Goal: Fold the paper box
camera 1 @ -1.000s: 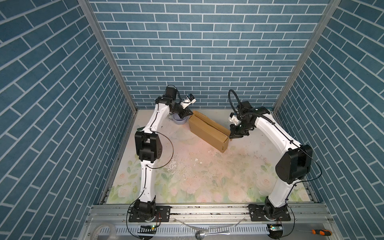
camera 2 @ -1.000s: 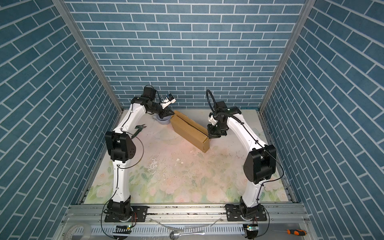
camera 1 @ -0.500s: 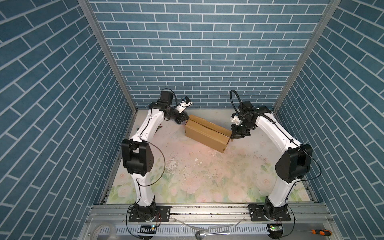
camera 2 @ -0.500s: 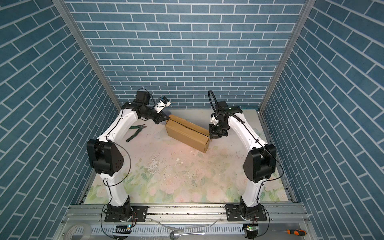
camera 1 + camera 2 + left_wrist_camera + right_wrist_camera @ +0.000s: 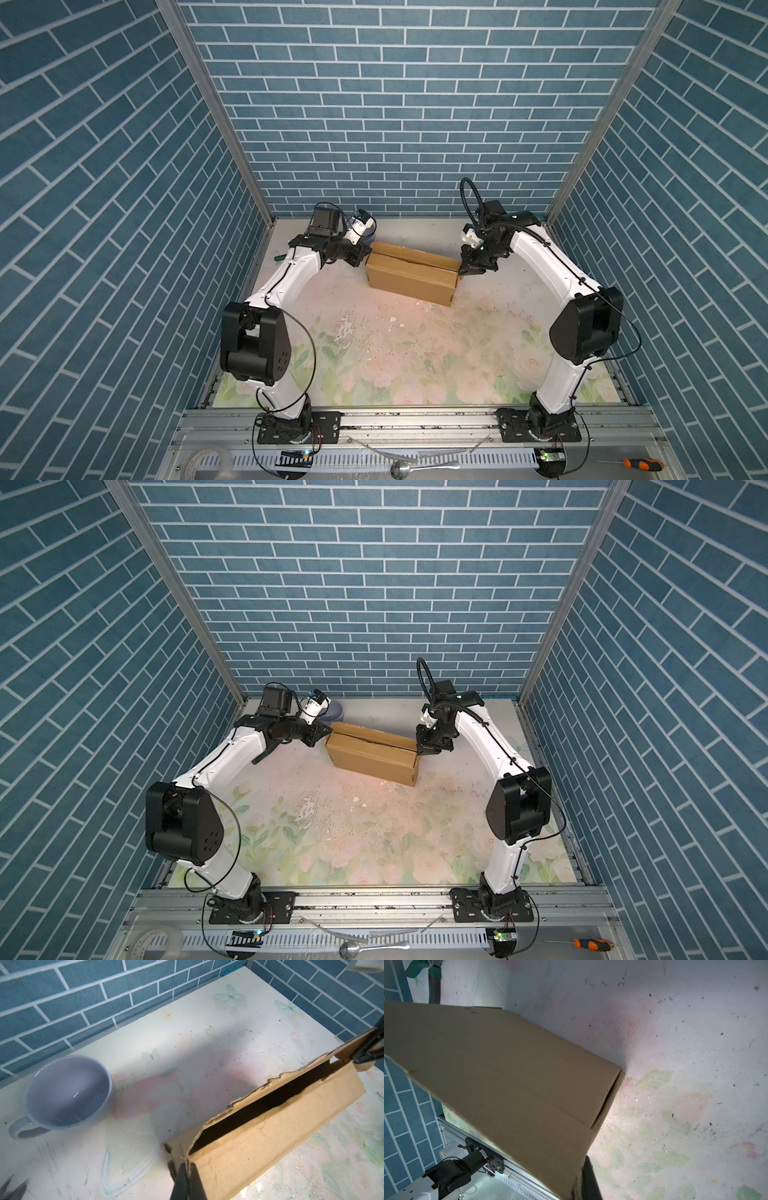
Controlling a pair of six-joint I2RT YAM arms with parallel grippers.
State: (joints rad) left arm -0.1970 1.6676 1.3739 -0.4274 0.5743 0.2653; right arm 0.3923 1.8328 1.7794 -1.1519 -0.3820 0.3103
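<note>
**Location.** The paper box (image 5: 411, 274) lies on the table (image 5: 415, 353) just beside the cup (image 5: 66, 1093) without touching it. One short end points toward the cup and the other away from it. The box is a long, low brown carton, partly formed. The left wrist view shows a dark slot open along its top, between a ragged-edged flap on the cup side and the panel beyond.

**Handling.** The carton is judged light and hollow. Corrugated board is stiff across a panel but yields readily at the creases. Thin edges will crush or tear under a hard pinch. The matte surface should not slip. Hold should be taken on single wall edges or flap ends near the corners, as the wide panels look too broad for the jaws. With a hold at each end, the carton may rack or twist if the two arms move unequally.

**Left gripper** (image 5: 187, 1169). The jaws are together, clamped on the upstanding board edge at the corner of the box end nearest the cup. The gripper does not touch the cup.

**Right gripper** (image 5: 464, 271). The jaws are together on the board at the box end farthest from the cup. Its wrist view shows one finger (image 5: 589, 1178) against the carton's end edge; the other is hidden behind cardboard. The grip is judged a pinch on that end flap.
</note>
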